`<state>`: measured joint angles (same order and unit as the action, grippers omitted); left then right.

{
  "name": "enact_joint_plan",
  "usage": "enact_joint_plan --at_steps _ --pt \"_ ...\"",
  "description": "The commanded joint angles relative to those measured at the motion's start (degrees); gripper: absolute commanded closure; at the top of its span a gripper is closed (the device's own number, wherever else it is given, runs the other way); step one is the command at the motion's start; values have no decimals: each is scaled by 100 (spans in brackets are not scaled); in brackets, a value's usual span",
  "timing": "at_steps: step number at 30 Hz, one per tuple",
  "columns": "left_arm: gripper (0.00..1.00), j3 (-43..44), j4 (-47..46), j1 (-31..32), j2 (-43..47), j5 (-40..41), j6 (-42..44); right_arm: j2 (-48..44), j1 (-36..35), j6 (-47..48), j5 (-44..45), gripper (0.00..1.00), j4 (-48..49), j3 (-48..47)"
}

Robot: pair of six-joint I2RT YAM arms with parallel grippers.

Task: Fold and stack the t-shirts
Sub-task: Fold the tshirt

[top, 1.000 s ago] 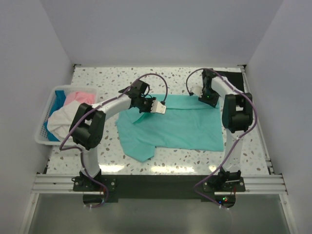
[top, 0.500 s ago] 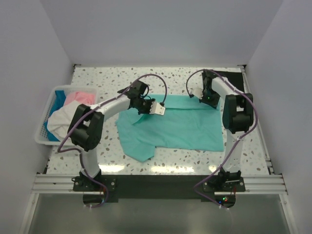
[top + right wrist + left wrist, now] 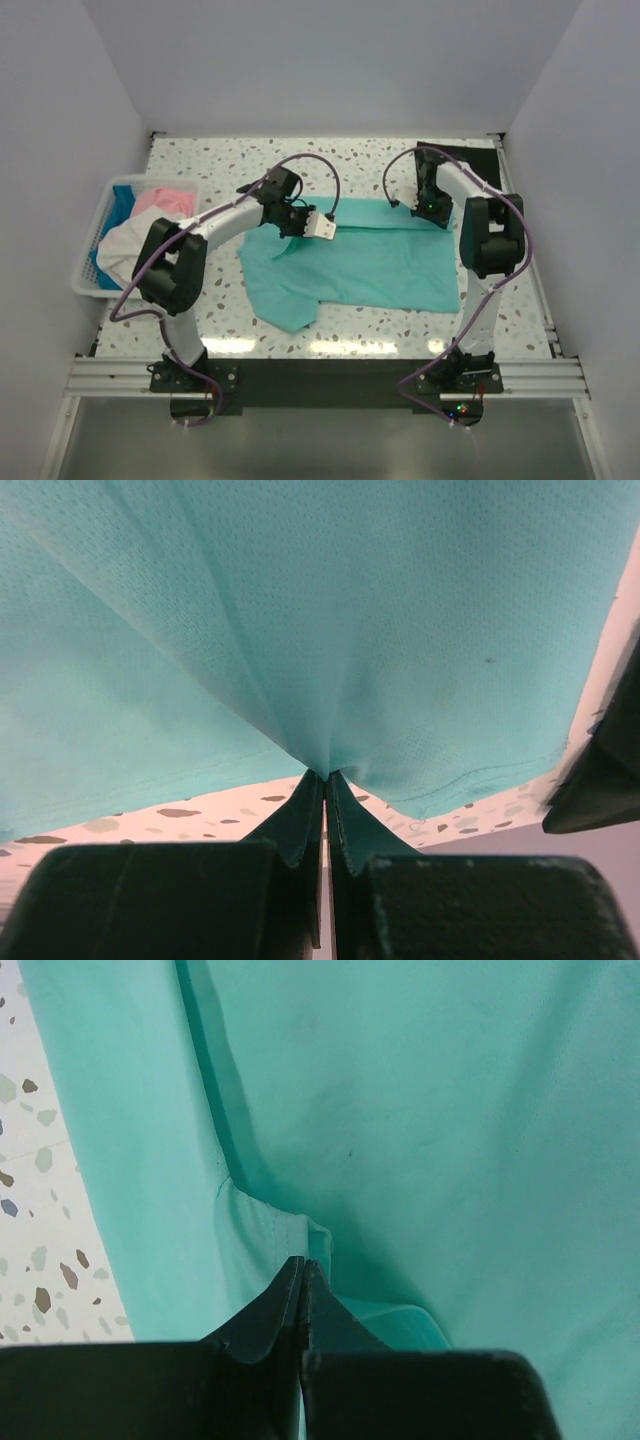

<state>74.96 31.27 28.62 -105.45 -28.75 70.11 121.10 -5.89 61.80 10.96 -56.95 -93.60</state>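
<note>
- Grip comes first: both pairs of jaws are together on the teal shirt [image 3: 380, 262]. The left jaws nip a small seam fold well inside its outline, and the right jaws pinch cloth just inside its far-right edge. We see very little cloth between the tips, so a quick pull could free either pinch.
- We cannot tell whether each pinch holds both layers. If it holds only one, the lower layer may lag and the fold come out crooked.
- If one arm leads, the far edge could skew across the shirt, which lies spread on the counter [image 3: 200, 160] between the arms.
- The sleeve [image 3: 285, 305] juts out at the near left and may bunch under a fold.
- The basket [image 3: 82, 285] with the other shirts [image 3: 125, 250] sits well apart at the left, so we expect little trouble there.
</note>
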Motion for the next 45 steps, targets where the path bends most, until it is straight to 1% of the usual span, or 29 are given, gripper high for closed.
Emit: enact_joint_plan --at_steps 1,3,4,5,6,7,8,9,10,12,13,14,17,18,21,25,30,31,34,35,36,37,39,40,41,42,43,44,45 --pt "100 -43 204 -23 -2 -131 178 -271 53 60 20 100 -159 88" --pt "100 -52 248 -23 -37 -96 188 -271 35 34 -6 98 -220 105" --pt "91 -52 309 -23 -37 -87 214 -271 18 -1 -32 89 -290 114" --pt "85 -17 353 -23 -11 -104 197 -271 26 -19 -120 71 -369 45" --pt "79 18 397 -67 102 -139 162 -288 35 -45 -173 64 -457 -26" --pt "69 62 485 -119 173 -296 -4 -332 79 -97 -304 59 -658 -122" --pt "64 211 529 -285 243 -402 -145 -341 105 -142 -392 50 -764 -375" --pt "60 299 556 -391 349 -516 -320 -359 140 -203 -489 47 -1009 -535" --pt "56 387 556 -506 376 -648 -783 -368 158 -378 -707 45 -1116 -702" --pt "54 642 530 -831 333 -649 -1234 -333 176 -615 -867 45 -1318 -1124" --pt "54 712 347 -928 280 -458 -1802 -306 167 -886 -929 45 -1319 -1221" --pt "54 826 258 -1007 201 -334 -2095 -271 158 -1037 -973 46 -1310 -1309" --pt "58 1177 126 -1279 -291 193 -3009 -87 79 -1486 -825 53 -1100 -1188" --pt "59 1283 91 -1324 -570 325 -3394 -60 44 -1678 -771 55 -829 -1091" --pt "64 1653 64 -1517 -1126 712 -3924 45 -70 -1943 -482 57 -371 -730" --pt "65 2022 55 -1649 -1618 1107 -4285 300 -149 -2181 -209 57 174 -519" --pt "67 2531 221 -1746 -2355 1354 -4567 871 -158 -2278 -7 57 447 -878" --pt "67 2794 292 -1755 -2479 1459 -4593 1002 -158 -2286 20 56 526 -949" --pt "68 3286 398 -1799 -2884 1522 -4567 1179 -184 -2286 29 54 641 -1142" --pt "67 3341 424 -1851 -2902 1252 -4550 1171 -193 -2304 11 52 624 -1195" --pt "62 3376 476 -1878 -2841 893 -4437 1092 -184 -2313 -41 50 545 -1222" --pt "60 3376 546 -1878 -2754 393 -4383 996 -184 -2269 -120 45 484 -1230" --pt "55 3228 547 -1878 -2210 -111 -4191 478 -176 -2155 -366 41 195 -1152" --pt "53 2940 608 -1878 -1956 -522 -4102 232 -184 -2137 -497 39 28 -1047" --pt "51 2702 652 -1878 -1335 -717 -3954 -5 -176 -2102 -786 37 -139 -950" --pt "42 2369 679 -1878 -972 -859 -3578 -599 -167 -2015 -910 34 -341 -767" --pt "38 1565 696 -1878 -595 -1051 -3339 -901 -167 -1936 -990 32 -413 -269" --pt "37 1139 749 -1878 149 -1114 -3093 -1191 -176 -1865 -1078 31 -483 41" --pt "36 735 1002 -1878 504 -1219 -2508 -1838 -176 -1717 -1079 31 -553 383"
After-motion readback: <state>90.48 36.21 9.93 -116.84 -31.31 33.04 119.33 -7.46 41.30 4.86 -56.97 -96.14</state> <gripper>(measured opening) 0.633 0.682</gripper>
